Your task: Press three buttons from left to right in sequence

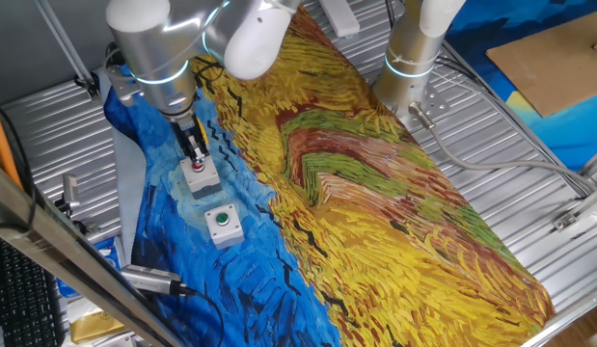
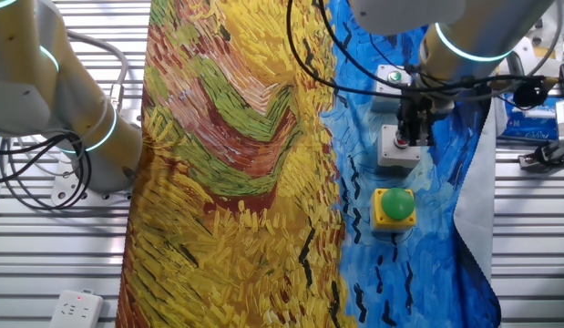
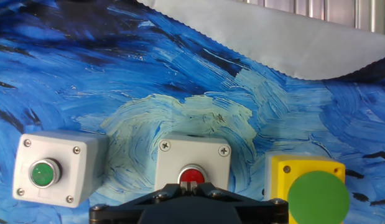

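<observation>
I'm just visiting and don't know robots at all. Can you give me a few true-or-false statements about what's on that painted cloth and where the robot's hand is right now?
1. The gripper is over the box with the red button. True.
2. The yellow box with the big green cap sits between the other two boxes. False: the red-button box is in the middle, and the yellow one is at one end of the row.
3. All three boxes rest on the blue part of the cloth. True.
4. The box with the small green button is yellow. False: it is grey-white.
5. The gripper is holding the yellow box in the air. False: all three boxes sit on the cloth.
</observation>
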Robot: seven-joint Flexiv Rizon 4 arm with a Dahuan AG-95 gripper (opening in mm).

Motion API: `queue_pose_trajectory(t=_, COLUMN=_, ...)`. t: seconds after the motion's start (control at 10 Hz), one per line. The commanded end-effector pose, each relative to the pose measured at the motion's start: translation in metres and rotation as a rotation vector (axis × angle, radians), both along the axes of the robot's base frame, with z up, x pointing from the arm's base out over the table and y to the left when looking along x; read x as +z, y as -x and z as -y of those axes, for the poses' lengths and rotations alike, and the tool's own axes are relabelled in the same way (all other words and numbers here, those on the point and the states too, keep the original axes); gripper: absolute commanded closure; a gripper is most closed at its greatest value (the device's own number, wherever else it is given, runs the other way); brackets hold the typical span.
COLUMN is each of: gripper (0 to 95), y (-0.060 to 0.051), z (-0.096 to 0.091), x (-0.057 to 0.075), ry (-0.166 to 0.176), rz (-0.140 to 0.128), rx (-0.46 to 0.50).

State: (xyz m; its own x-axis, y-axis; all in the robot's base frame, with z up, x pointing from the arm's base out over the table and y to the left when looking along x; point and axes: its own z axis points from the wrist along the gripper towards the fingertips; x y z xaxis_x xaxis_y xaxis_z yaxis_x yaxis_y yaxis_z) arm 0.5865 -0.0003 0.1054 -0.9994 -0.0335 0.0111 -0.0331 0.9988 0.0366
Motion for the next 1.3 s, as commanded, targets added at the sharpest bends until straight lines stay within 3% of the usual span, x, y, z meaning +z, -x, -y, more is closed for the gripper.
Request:
queue_pose_trajectory(t=0.1, gripper=95.0, y=-0.001, z=0.000, x=0.000, ry=0.000, rz=-0.001, rx=0.001)
queue_pose_trajectory(t=1.0, gripper=95.0, y=-0.006, z=0.006, x=-0.020, ry=-0.009, rz=-0.004, rx=0.006)
queue_pose_trajectory(t=1.3, gripper=95.0, y=-0.003, z=0.002, x=-0.004, ry=0.002, rz=-0.015, rx=0.006)
